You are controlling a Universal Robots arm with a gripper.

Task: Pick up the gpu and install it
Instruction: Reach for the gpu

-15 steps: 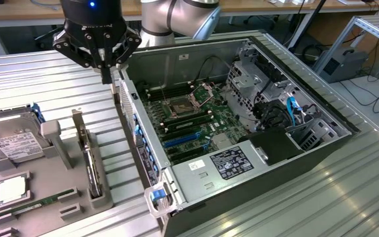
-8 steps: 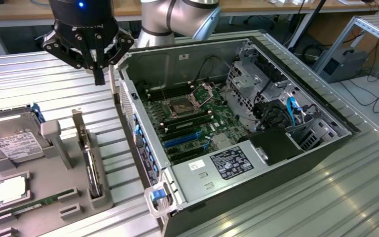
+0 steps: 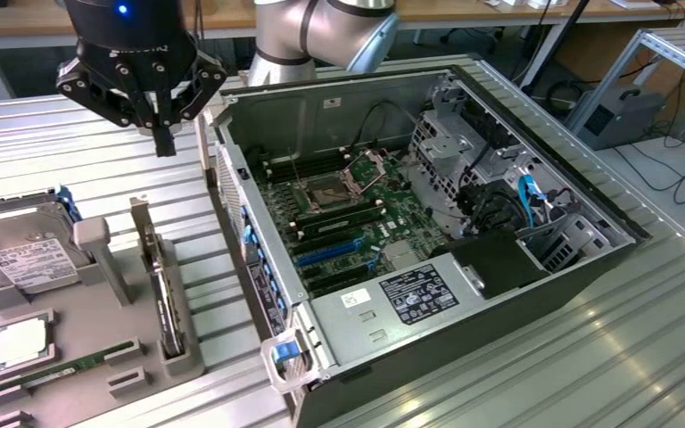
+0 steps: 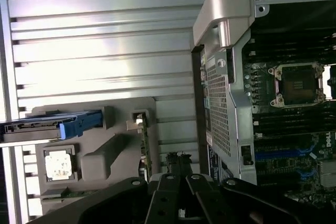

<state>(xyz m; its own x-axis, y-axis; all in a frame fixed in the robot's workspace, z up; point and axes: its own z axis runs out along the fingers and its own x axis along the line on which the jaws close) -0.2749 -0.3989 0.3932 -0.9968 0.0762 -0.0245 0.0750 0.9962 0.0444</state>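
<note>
1. My gripper hangs above the ribbed metal table. The fingers are pressed together into one dark blade with nothing between them, so I'm empty-handed.
2. There's the gpu, standing on its long edge in a slot of the grey holder. Its silver bracket rises at the end of the card nearer to me. I'm up above that end and apart from it, with no contact.
3. Sharing the holder, toward the exterior view's left, are three more parts. A hard drive with a white label sits at the far end. A processor chip lies flat in its own pocket. A slim green RAM stick runs along the near edge.
4. Just beside the holder, on the exterior view's right, the computer case lies on its side with the interior open to me.
5. Inside it I can see the green motherboard, the bare processor socket and the blue expansion slots. A silver-grey power supply with a black label sits toward the near end.
6. Through my wrist camera, looking past my own fingers, the card shows edge-on in its slot. The case's perforated rear panel stands close alongside the holder.
7. My grey arm rises behind the far end of the case.
</note>
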